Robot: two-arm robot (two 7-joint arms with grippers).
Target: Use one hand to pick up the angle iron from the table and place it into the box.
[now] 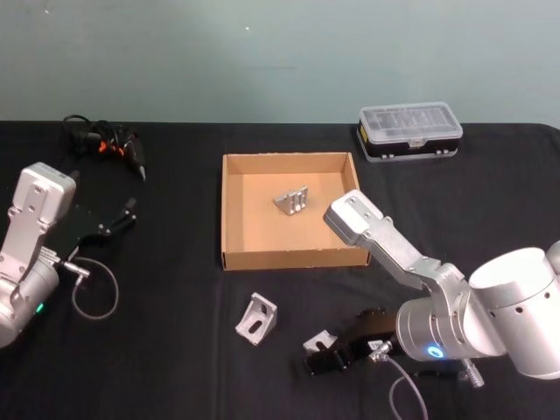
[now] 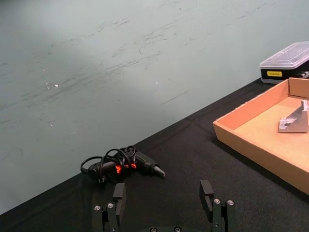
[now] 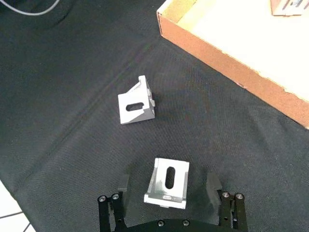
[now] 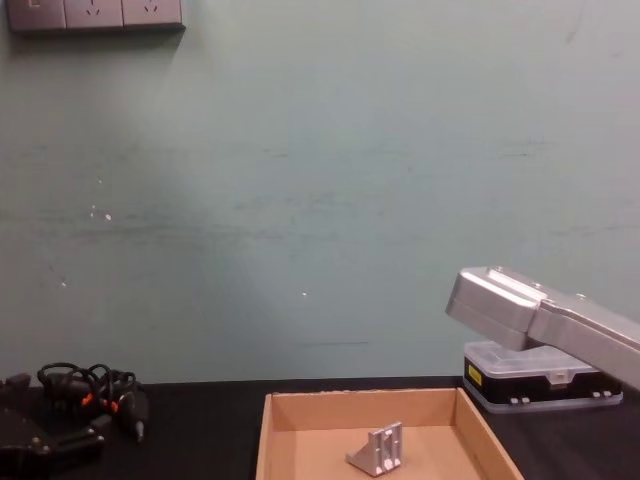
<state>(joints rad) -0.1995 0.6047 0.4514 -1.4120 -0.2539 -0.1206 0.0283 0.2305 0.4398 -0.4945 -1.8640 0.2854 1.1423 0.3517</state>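
Angle iron (image 3: 167, 183) sits on the bench (image 3: 58, 96), between the wide-open jaws of the right pincer (image 3: 167, 181), not gripped yet. A second bracket (image 3: 135, 100) lies just ahead of the pincer, with the box (image 3: 217, 63) beyond. Probably rigid, light, slick metal: clamp squarely across its flat outer sides or it may twist out. The left pincer (image 2: 162, 186) is parked, also wide.
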